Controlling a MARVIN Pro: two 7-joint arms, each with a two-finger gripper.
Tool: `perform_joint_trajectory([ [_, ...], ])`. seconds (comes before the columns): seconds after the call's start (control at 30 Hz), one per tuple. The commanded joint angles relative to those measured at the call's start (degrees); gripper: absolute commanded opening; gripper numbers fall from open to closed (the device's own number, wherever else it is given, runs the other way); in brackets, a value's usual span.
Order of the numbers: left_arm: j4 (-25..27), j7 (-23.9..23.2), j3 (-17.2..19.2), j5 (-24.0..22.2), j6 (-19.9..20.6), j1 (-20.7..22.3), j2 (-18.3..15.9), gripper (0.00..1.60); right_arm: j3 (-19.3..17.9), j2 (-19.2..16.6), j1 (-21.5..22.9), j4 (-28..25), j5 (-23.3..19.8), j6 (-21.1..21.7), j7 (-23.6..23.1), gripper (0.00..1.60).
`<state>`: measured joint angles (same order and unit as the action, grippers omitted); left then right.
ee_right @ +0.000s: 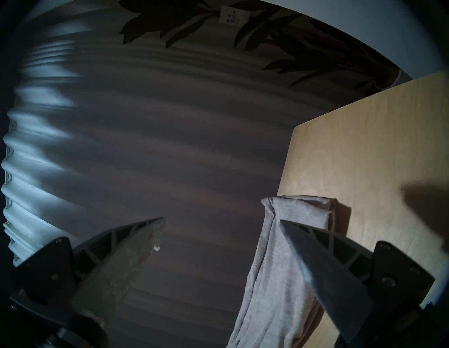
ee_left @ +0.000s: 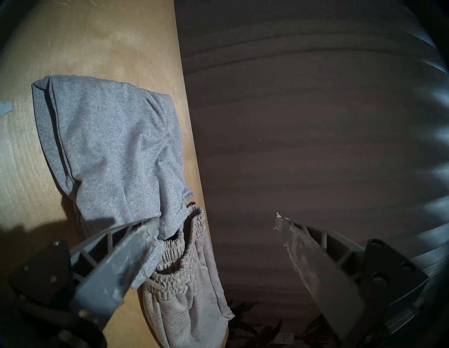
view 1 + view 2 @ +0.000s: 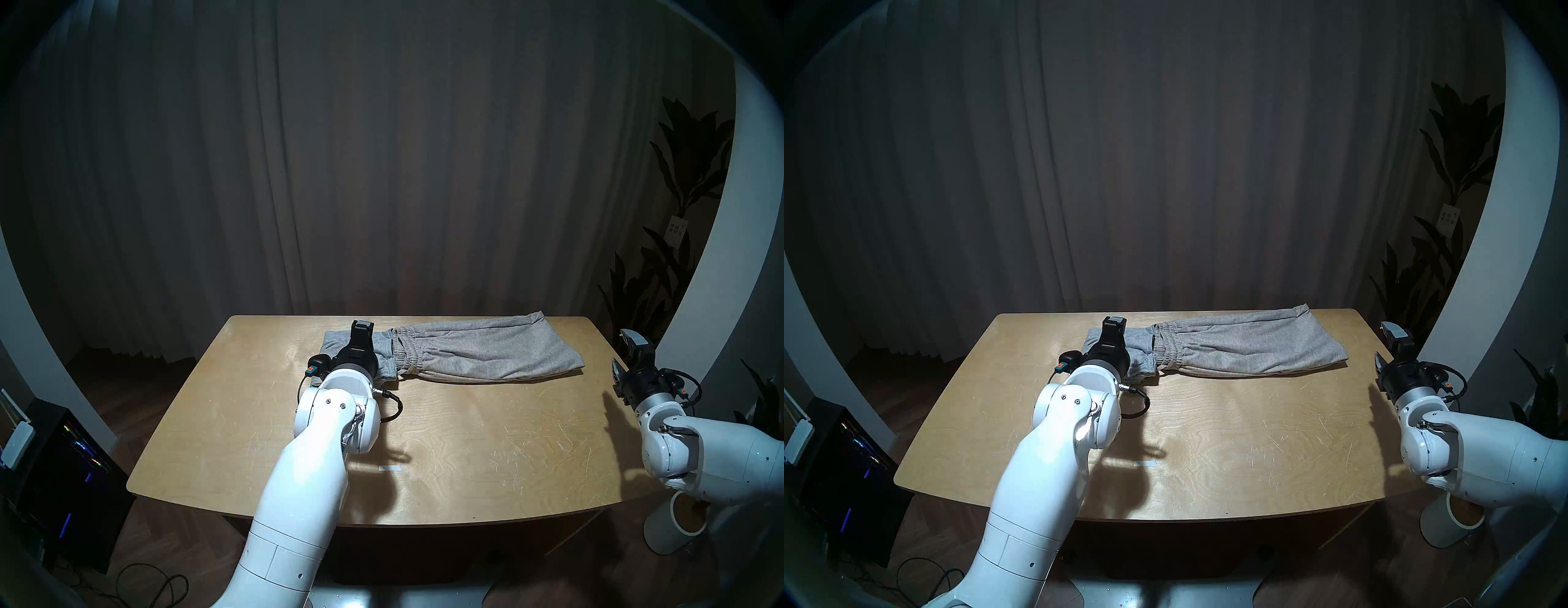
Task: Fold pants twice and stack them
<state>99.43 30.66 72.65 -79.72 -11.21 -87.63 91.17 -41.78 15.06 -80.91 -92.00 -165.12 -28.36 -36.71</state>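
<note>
Currently: scuffed plywood table (image 3: 445, 424), rounded corners. Folded cool-grey knit pants (image 2: 109, 145) at 11 o'clock; ribbed beige-grey pants (image 3: 488, 352), gathered waistband, at 1 o'clock, touching. L gripper (image 2: 213, 228) and R gripper (image 1: 221, 223) both spread wide, empty.

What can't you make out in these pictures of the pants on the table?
- Head views: the left gripper and arm cover part of the light grey pants.
- Left wrist view: the beige-grey pants run off the bottom edge.
- Right wrist view: one of the fingers hides their middle.
</note>
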Motion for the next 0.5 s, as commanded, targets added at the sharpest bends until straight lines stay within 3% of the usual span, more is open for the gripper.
perform_joint_trajectory([
  [0.0, 0.10, 0.11, -0.06, 1.93, -3.94, 1.24, 0.28, 1.60, -6.55, 4.07, -3.38, 0.61, 0.12, -5.48, 2.48, 1.60],
  [0.07, -0.05, 0.22, -0.25, 2.50, -4.91, 1.36, 0.31, 1.60, -8.80, 3.68, -4.52, 0.89, 0.12, -3.78, 5.95, 1.60],
  [0.3, -0.82, 0.44, -0.62, 3.91, -6.46, 1.94, 0.45, 1.60, -15.69, 5.69, -8.77, 0.01, 0.12, -5.40, 9.65, 1.60],
  [0.33, -1.06, 0.60, -0.65, 4.11, -6.76, 2.08, 0.49, 1.60, -17.03, 4.62, -11.07, -1.45, 0.12, -4.08, 7.73, 1.60],
  [0.4, -1.19, 0.65, -0.56, 4.08, -6.76, 2.11, 0.52, 1.60, -18.24, 4.68, -12.04, -2.08, 0.12, -3.09, 8.15, 1.60],
  [0.47, -1.52, 0.85, -0.42, 4.07, -6.65, 2.14, 0.54, 1.60, -18.32, 3.13, -12.74, -2.56, 0.12, 0.75, 7.04, 1.60],
])
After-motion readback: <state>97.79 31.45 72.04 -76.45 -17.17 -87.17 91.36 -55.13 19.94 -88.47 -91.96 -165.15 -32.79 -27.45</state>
